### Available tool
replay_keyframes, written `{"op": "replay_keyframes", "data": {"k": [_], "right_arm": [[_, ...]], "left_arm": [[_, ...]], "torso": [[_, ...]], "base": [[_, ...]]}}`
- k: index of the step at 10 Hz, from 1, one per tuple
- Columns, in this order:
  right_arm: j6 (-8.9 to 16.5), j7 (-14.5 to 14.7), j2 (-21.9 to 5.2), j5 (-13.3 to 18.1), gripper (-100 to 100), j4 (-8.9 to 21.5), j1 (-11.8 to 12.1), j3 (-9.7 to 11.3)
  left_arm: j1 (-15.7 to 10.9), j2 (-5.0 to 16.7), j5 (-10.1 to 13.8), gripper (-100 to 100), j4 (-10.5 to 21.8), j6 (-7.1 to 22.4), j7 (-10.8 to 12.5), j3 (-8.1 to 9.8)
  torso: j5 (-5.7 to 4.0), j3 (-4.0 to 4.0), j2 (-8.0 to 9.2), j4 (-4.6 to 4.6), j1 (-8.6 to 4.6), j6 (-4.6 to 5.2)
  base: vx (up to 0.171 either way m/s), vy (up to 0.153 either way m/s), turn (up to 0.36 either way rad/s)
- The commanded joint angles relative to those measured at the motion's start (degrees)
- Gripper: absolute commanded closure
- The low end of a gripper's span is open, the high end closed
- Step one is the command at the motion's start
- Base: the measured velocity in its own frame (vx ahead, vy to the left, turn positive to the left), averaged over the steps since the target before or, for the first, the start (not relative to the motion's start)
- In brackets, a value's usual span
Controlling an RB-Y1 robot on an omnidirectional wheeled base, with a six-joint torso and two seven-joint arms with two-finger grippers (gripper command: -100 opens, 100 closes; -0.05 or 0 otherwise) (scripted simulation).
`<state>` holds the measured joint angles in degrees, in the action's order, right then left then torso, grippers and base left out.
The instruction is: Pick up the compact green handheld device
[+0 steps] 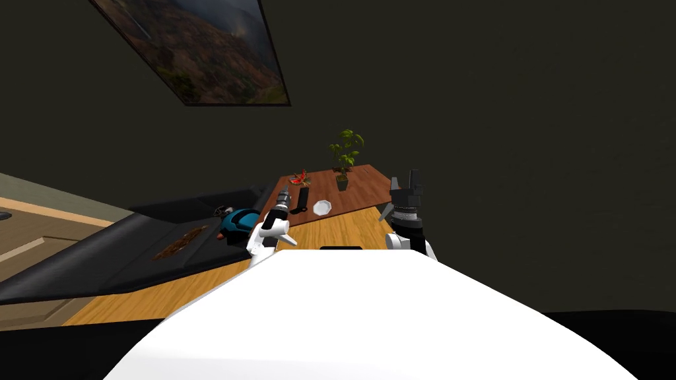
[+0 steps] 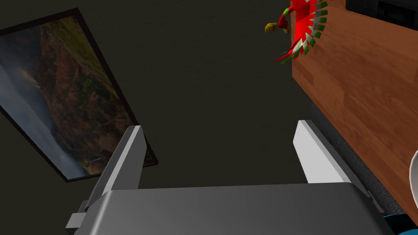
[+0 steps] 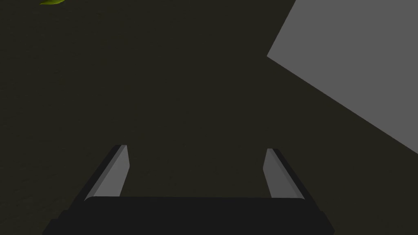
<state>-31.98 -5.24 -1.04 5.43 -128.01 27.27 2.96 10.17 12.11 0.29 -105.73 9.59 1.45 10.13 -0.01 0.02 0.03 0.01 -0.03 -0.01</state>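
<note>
The left gripper (image 2: 219, 126) is open, its two fingers standing wide apart with nothing between them. In the head view it is raised just over the near corner of the wooden table (image 1: 360, 185). The right gripper (image 3: 196, 149) is open and empty too, held up off the table's other near corner.

I take the task's thing to be the teal device (image 1: 237, 221) (it looks more blue-green than plain green here). It lies on the end of the dark couch (image 1: 99, 260), close against the table's side. The coming move turns on where it sits. It is low and to the left of the left gripper, behind the fingertips and not ahead of them. The left wrist view catches a sliver of it (image 2: 398, 222) beside the gripper's body, while the fingers point past the table edge. The left arm is plainly the nearer one. My judgement is that the wrist must tip down and draw back toward the couch before any closing. I cannot tell the device's long axis for sure.

On the table beyond are a white bowl (image 1: 322, 208), a black upright object (image 1: 302, 198) and a red bird figure (image 2: 304, 28). At the far end is a potted plant (image 1: 344, 158).
</note>
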Motion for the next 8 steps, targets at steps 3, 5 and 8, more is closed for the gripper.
{"op": "replay_keyframes", "data": {"k": [3,5,8], "right_arm": [[0.0,0.0,0.0,0.0,0,0.0,0.0,0.0],[0.0,0.0,0.0,0.0,0,0.0,0.01,0.0],[0.0,0.0,0.0,0.0,0,0.0,0.0,0.0]], "left_arm": [[-2.36,1.07,0.76,-100,4.13,5.74,0.31,1.09],[-4.24,1.87,1.28,-100,6.95,8.39,0.47,1.89],[-6.14,2.65,1.8,-100,9.84,13.14,0.6,2.71]], "torso": [[0.0,0.0,0.0,0.0,0.0,0.0],[0.0,0.0,-0.01,0.0,0.04,-0.03],[0.0,-0.01,-0.02,0.0,0.03,-0.01]], "base": [[-0.006,-0.013,-0.071],[-0.001,-0.005,-0.039],[-0.003,-0.006,-0.068]]}}
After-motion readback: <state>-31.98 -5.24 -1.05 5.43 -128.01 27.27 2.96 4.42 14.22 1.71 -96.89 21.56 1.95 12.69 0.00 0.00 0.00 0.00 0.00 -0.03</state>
